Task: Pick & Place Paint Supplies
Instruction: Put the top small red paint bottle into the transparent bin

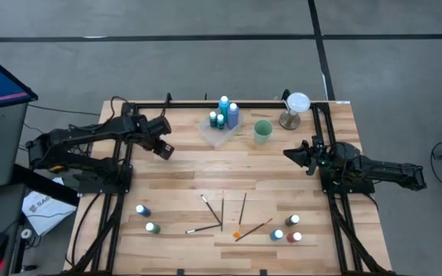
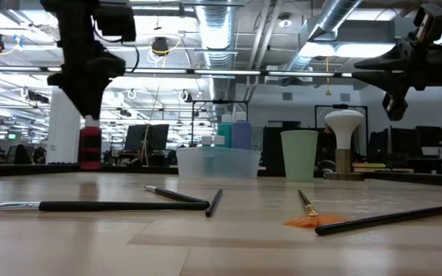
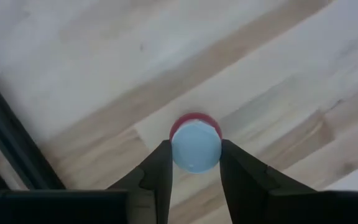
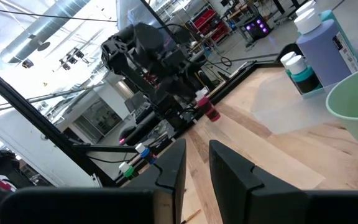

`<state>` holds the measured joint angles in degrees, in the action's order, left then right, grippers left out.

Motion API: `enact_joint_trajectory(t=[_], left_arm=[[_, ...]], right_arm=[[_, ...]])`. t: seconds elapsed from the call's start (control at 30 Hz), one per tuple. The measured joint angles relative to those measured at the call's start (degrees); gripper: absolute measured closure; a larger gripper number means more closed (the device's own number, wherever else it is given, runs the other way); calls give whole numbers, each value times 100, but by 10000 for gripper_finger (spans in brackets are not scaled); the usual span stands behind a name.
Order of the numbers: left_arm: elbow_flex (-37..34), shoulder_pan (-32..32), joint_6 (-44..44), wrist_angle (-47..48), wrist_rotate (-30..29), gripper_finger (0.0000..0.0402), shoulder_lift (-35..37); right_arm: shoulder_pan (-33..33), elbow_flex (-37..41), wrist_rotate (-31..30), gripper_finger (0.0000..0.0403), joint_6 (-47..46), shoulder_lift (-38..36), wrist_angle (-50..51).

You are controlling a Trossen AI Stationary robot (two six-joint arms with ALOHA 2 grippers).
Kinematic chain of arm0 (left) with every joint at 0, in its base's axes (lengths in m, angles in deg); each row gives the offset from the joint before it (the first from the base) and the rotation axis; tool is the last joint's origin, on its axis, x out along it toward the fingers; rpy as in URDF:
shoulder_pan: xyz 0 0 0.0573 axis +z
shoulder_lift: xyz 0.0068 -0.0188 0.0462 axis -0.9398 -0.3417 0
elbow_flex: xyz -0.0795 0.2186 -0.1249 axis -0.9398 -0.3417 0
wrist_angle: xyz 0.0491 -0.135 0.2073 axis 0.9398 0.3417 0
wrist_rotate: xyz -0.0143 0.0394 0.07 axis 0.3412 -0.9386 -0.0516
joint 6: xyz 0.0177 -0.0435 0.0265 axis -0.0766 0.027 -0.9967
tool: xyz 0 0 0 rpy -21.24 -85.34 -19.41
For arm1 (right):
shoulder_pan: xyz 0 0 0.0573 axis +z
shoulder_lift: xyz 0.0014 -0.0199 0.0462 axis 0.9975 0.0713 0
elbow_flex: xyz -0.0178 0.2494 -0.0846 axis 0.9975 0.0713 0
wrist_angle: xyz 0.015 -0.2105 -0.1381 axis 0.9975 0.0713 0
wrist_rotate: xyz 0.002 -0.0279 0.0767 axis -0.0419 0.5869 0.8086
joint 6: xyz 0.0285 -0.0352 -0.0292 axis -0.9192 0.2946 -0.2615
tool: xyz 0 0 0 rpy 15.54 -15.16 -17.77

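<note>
Red paint bottle [image 3: 195,144], white-capped, sits clamped between the two dark fingers of the left tool [image 3: 195,163], which grips it by the neck just under the cap; in the low view the same bottle [image 2: 90,146] hangs under the left arm at the left of the frame, its base well above the tabletop [image 1: 183,180]. In the high view the left tool [image 1: 164,148] is at the upper left of the tabletop. The right tool [image 1: 293,152] hovers at the right of the frame, just below the pale green cup [image 1: 262,131], its fingers [image 4: 227,167] narrowly parted with nothing between them. At top centre a clear plastic tray [image 1: 217,133] holds a tall lilac-blue bottle [image 1: 232,115] and smaller teal bottles [image 1: 218,119]. Right of the cup stands a white-topped stand [image 1: 294,109]. Across the lower middle of the high view lie several thin paintbrushes [image 1: 222,215], some crossing each other, one with an orange tip [image 1: 237,234]. Lower left, two small bottles stand apart from the brushes, one blue [image 1: 142,209] and one green [image 1: 153,228]. Lower right, a cluster of three: black [image 1: 292,221], blue [image 1: 278,234] and red [image 1: 295,238].
</note>
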<state>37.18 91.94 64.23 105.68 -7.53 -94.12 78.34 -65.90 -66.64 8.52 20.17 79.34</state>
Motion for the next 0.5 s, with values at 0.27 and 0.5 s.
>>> enact_joint_trajectory(t=[0.27,0.5], left_arm=[[726,1,127,-424,-46,298,4],[1597,1,-11,-897,-71,298,-537]], right_arm=[[0,-1,0,337,0,1,0],[0,0,0,337,4,0,1]])
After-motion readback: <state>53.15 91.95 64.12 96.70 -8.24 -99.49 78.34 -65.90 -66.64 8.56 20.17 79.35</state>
